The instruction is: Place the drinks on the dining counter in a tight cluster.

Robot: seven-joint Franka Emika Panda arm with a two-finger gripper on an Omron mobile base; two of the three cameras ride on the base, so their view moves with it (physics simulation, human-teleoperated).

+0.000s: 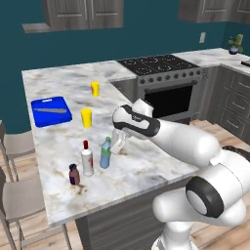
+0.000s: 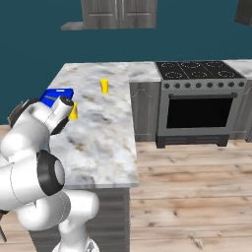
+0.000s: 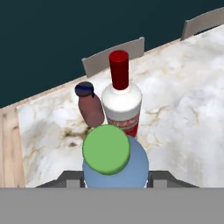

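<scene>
Pale blue bottle (image 3: 115,168) sits between the fingertips of the gripper (image 1: 115,144), which is clamped on its body, held tilted just above the marble worktop (image 1: 141,168). White red-capped bottle (image 3: 122,103) is just beyond it, maroon bottle (image 3: 91,108) beyond that and to one side. Likely light, rigid, smooth plastic; a mid-body hold suits. Hand view shows a green cap; left base view shows spacing; right base view also shows two yellow cups (image 2: 104,85).

Light is even and fairly bright, with no single visible source. The marble worktop (image 1: 58,83) shows no glare, and things on it cast only faint, soft shadows. The oven door (image 2: 199,112) stays dark and dull. All 3 views look slightly soft and low in detail, with no edge distortion.
</scene>
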